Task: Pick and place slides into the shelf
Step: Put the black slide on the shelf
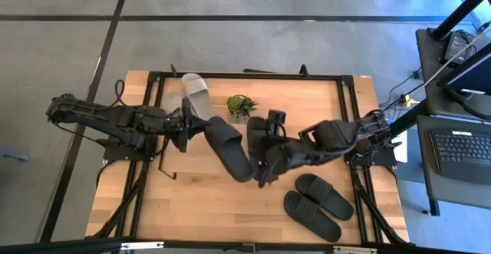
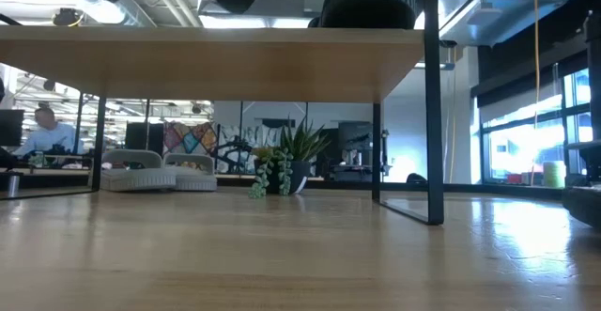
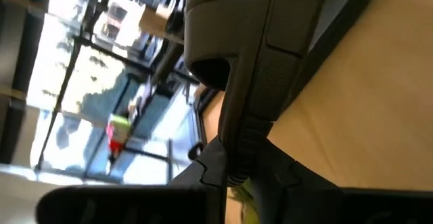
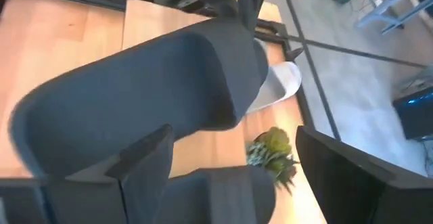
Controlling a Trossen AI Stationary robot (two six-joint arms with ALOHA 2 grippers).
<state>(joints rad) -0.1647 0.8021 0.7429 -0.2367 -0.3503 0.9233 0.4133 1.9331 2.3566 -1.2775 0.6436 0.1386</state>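
Note:
My left gripper (image 1: 189,125) is shut on one end of a matte black slide (image 1: 229,150), which runs slantwise between both arms. My right gripper (image 1: 257,158) is open at the slide's other end. In the right wrist view (image 4: 233,163) its fingers stand wide apart with the slide (image 4: 135,82) rising past one of them. Two grey-white slides (image 1: 197,93) (image 1: 172,100) lie on the wood behind the left gripper. Two more black slides (image 1: 325,196) (image 1: 311,216) lie side by side near the table's right near corner. In the low view the shelf (image 2: 235,62) is a wooden board overhead on thin black legs. My left gripper pinches the black slide's end nearest the table's left (image 1: 207,129) between its two fingers, coming level from the left. In its wrist view a narrow dark edge of the slide (image 3: 237,163) runs down between the fingers. The slide sticks out rightward from the hold.
A small green potted plant (image 1: 240,106) stands just beyond the held slide, near the right gripper. Black rails (image 1: 353,131) frame the tabletop. Bare wood lies along the near left part (image 1: 192,208). A person (image 2: 42,137) sits far off in the room.

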